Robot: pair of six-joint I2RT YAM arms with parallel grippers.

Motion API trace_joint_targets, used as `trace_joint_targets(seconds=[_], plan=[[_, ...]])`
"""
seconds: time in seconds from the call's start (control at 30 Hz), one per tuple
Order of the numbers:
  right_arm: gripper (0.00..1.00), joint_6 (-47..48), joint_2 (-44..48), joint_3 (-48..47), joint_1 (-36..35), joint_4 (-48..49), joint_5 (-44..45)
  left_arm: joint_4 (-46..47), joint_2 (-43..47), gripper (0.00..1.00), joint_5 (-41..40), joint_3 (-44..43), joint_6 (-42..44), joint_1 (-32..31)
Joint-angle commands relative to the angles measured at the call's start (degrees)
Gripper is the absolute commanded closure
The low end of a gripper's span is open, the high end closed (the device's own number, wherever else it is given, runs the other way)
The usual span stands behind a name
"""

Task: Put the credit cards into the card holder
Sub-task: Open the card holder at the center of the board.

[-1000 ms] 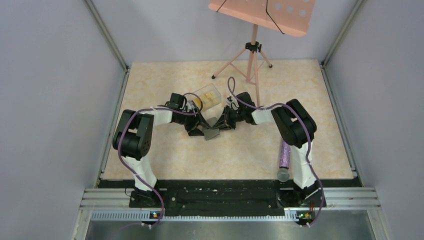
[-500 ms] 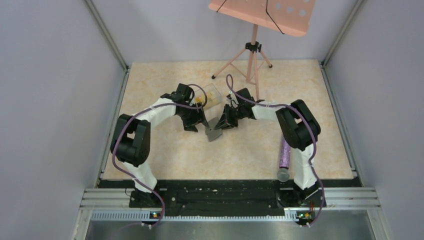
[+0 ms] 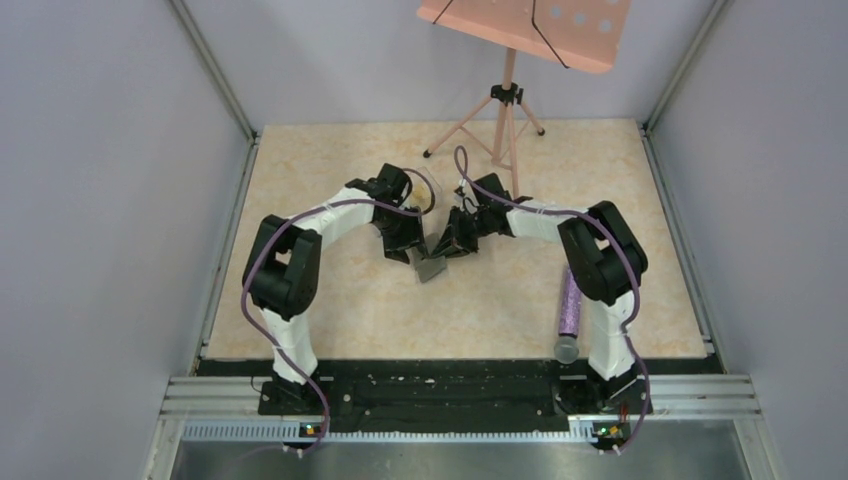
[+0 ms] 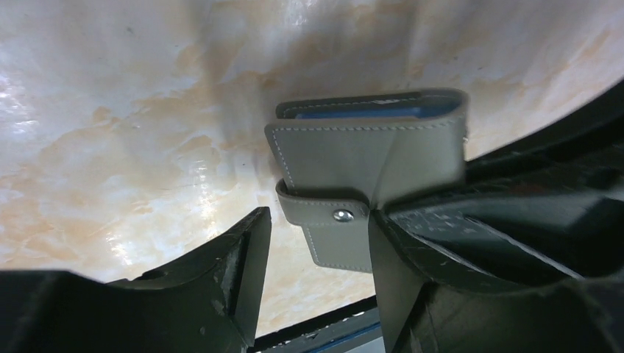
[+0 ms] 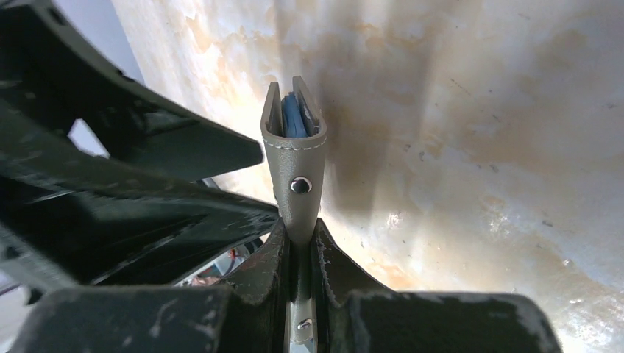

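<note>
1. The right gripper (image 5: 299, 234) is clamped hard on the card holder (image 5: 294, 158). Its two fingers press the lower flap from both sides just under the snap stud (image 5: 299, 185), and no gap shows between finger and flap.
2. Held this way, the holder stands on edge with its open mouth pointing away from the wrist. This looks like a steadying grip, meant to pin the wallet so it cannot slide or twist while the other arm works on it.
3. A blue card (image 5: 293, 118) sits between the two grey leaves with only its edge showing, so at least one card is already inside.
4. The left gripper (image 4: 318, 229) has its jaws wide apart and holds nothing. It straddles the studded flap, with one finger well clear on one side and the other close beside the flap's far edge. I cannot tell whether that closer finger touches the flap.
5. My guess is that the left gripper is placed to press the card home or to fold the flap. That would need a gentle push, because the flap is thin and could buckle against the clamped end.
6. From above, both grippers meet over the middle of the table (image 3: 600, 170), with the holder low between them. I cannot tell whether it rests on the surface or hangs just off it.
7. Farther out, a purple tube (image 3: 570, 308) lies beside the right arm's base, and a pink music stand (image 3: 507, 100) is at the far edge. Both are well apart from the work.
8. No loose cards show in any view.
</note>
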State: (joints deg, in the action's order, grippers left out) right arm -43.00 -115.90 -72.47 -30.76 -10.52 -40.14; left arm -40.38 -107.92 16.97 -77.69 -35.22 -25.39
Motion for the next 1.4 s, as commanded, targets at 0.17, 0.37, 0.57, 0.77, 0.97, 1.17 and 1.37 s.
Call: trace_joint_targets(seconds=[0.17, 0.37, 0.57, 0.77, 0.97, 1.17, 1.37], plan=[[1.00, 1.10, 5.15, -0.87, -1.06, -0.19, -0.75, -3.06, -3.19, 0.58, -1.30, -3.17, -0.03, -1.69], [1.00, 3.50, 5.81, -2.17, -1.10, -3.05, 0.77, -5.81, -3.97, 0.72, -4.70, -3.19, 0.38, -1.71], [1.00, 5.53, 6.51, -4.12, -0.80, -5.16, 2.23, -8.65, -4.01, 0.74, -8.21, -3.31, 0.38, -1.68], [1.00, 6.05, 7.07, -4.18, -0.14, -5.27, 1.15, -10.13, -3.03, 0.83, -11.22, -1.68, -0.06, -1.16], [1.00, 6.43, 8.51, -3.58, 0.25, -5.26, 0.93, -9.54, -0.96, 0.83, -11.41, 1.03, -0.59, 0.25], [1.00, 6.14, 9.96, -2.89, 1.16, -5.29, 1.00, -9.70, 0.86, 0.83, -11.74, 3.04, -0.97, 1.27], [1.00, 6.10, 10.47, -2.38, 1.66, -5.30, 0.78, -8.90, 3.93, 0.81, -11.20, 4.70, -0.90, 2.77]])
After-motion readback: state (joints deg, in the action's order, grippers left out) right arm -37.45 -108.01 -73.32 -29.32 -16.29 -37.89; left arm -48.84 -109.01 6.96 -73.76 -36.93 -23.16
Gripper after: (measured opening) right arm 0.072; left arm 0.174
